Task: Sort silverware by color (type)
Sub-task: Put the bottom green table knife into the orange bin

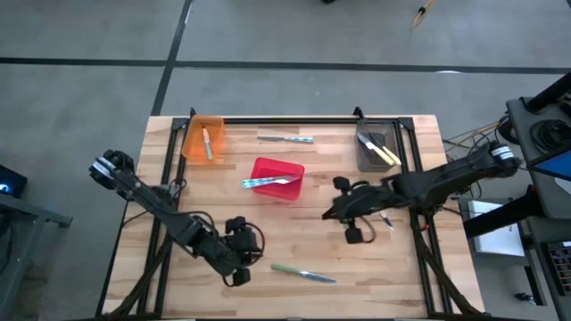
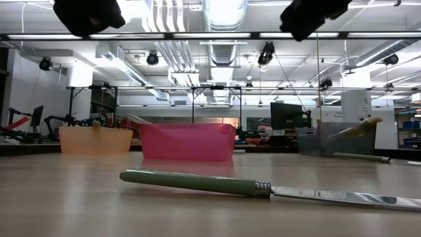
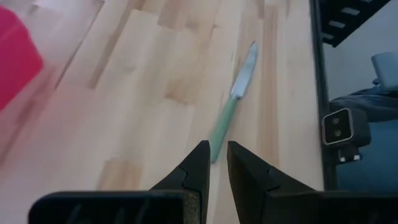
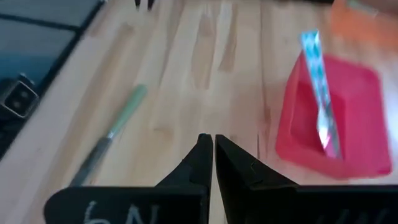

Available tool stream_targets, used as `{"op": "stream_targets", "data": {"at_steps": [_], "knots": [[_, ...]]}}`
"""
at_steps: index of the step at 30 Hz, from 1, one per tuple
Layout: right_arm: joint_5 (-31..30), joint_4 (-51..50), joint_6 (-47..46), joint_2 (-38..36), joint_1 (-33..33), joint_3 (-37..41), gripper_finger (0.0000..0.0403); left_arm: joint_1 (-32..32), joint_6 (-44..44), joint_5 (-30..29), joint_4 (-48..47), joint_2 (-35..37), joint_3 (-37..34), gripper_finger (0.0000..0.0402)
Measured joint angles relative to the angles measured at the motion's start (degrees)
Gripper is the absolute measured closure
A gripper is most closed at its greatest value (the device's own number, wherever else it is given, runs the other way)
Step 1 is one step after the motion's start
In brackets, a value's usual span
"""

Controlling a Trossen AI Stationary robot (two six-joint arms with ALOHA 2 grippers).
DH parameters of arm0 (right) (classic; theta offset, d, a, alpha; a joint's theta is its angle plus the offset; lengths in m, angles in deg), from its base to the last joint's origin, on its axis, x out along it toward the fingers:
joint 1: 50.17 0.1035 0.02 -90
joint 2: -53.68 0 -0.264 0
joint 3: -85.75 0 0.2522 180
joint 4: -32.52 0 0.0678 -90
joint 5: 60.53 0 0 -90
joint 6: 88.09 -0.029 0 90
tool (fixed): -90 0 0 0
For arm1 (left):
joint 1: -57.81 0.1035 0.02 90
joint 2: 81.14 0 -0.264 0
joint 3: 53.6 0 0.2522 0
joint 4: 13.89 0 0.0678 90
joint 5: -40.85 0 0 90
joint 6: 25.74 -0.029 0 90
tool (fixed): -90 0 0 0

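A green-handled knife (image 1: 303, 274) (image 2: 197, 183) lies flat on the table near its front edge. My left gripper (image 1: 239, 276) (image 3: 217, 152) hovers just left of its handle end; its fingers stand a narrow gap apart with nothing between them. My right gripper (image 1: 328, 214) (image 4: 213, 142) hangs shut and empty over the table's middle, right of the red bin (image 1: 268, 166). A light blue utensil (image 1: 268, 182) (image 4: 320, 106) rests across the red bin's rim. Another blue-handled utensil (image 1: 285, 138) lies flat near the far edge.
The orange bin (image 1: 192, 143) at the far left holds a green utensil (image 1: 207, 143). The grey bin (image 1: 368, 156) at the far right holds yellow ones (image 1: 382, 150). A small utensil (image 1: 386, 218) lies under my right arm. Bare wood lies between the red bin and the knife.
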Motion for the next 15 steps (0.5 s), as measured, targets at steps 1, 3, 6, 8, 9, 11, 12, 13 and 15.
{"op": "stream_targets", "data": {"at_steps": [1,3,6,8,9,11,12,13,15], "knots": [[0.0,0.4,0.8,-1.4,0.0,0.6,0.0394,0.0,0.3,0.0,0.6,-0.4,0.0,0.0364],[0.0,2.1,2.9,-4.3,0.0,1.7,0.0394,0.0,1.4,0.0,1.0,-1.3,0.0,0.0364],[0.0,4.5,3.9,-8.0,0.0,3.5,0.0394,0.0,3.5,-0.4,1.8,-2.4,0.0,0.0364],[0.0,4.7,4.0,-9.8,0.0,4.2,0.0394,0.0,4.8,-1.1,3.2,-3.0,0.0,0.0364],[0.0,4.5,4.0,-10.5,0.0,4.5,0.0394,0.0,5.2,-1.5,4.1,-3.4,0.0,0.0364],[0.0,4.5,4.2,-11.2,0.0,4.6,0.0394,0.0,5.4,-1.8,6.2,-4.4,0.0,0.0364],[0.0,4.5,4.7,-11.5,0.0,4.6,0.0394,0.0,5.4,-1.9,7.7,-5.0,0.0,0.0364],[0.0,4.6,5.8,-11.6,0.0,4.6,0.0394,0.0,5.4,-2.1,9.0,-5.6,0.0,0.0364],[0.0,4.7,8.0,-11.8,0.0,4.4,0.0394,0.0,5.1,-2.2,11.6,-6.9,0.0,0.0364]]}}
